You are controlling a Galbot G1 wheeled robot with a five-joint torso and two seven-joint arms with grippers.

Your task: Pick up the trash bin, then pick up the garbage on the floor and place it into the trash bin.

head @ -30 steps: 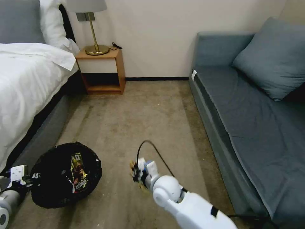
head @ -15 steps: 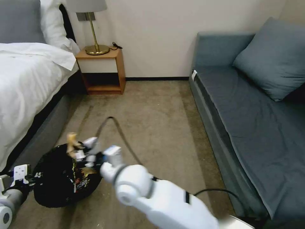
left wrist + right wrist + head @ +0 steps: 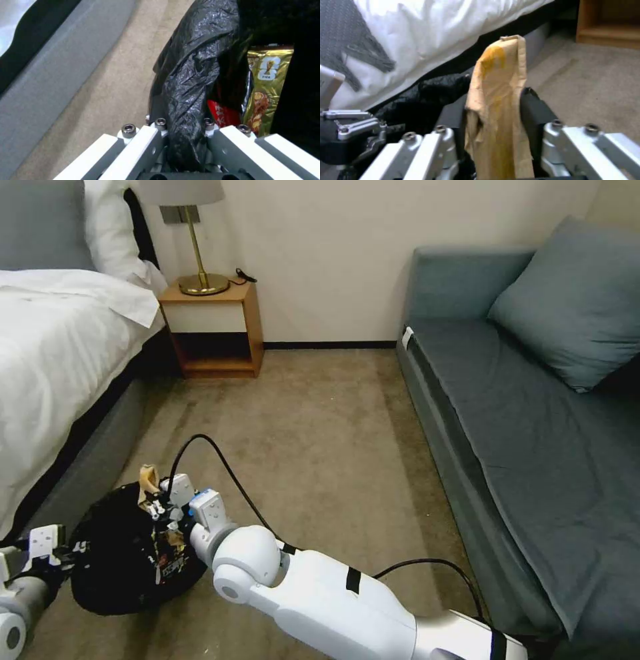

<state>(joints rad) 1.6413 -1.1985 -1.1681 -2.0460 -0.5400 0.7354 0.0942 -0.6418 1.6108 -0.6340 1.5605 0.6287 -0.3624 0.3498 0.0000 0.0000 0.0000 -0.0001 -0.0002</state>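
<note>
Two grippers are at work in the lower left of the head view. The left gripper [image 3: 63,553] sits at the frame's bottom-left corner, and in the left wrist view its fingers [image 3: 146,140] are clamped on the crinkly black rim of the trash bin [image 3: 193,82]. The bin [image 3: 127,553] hangs low over the carpet [image 3: 320,447], beside the grey bed base [image 3: 93,460]. Inside it lie a gold-brown candy wrapper [image 3: 266,87] and a red snack bag [image 3: 223,115].

The right gripper [image 3: 157,497] reaches across from the lower right of the frame and hovers over the bin's far rim. Its jaws are opening, letting go of a crumpled tan wrapper [image 3: 498,100] that sticks up between the dark pads [image 3: 533,110]; the wrapper [image 3: 148,475] pokes above the bin's edge.
</note>
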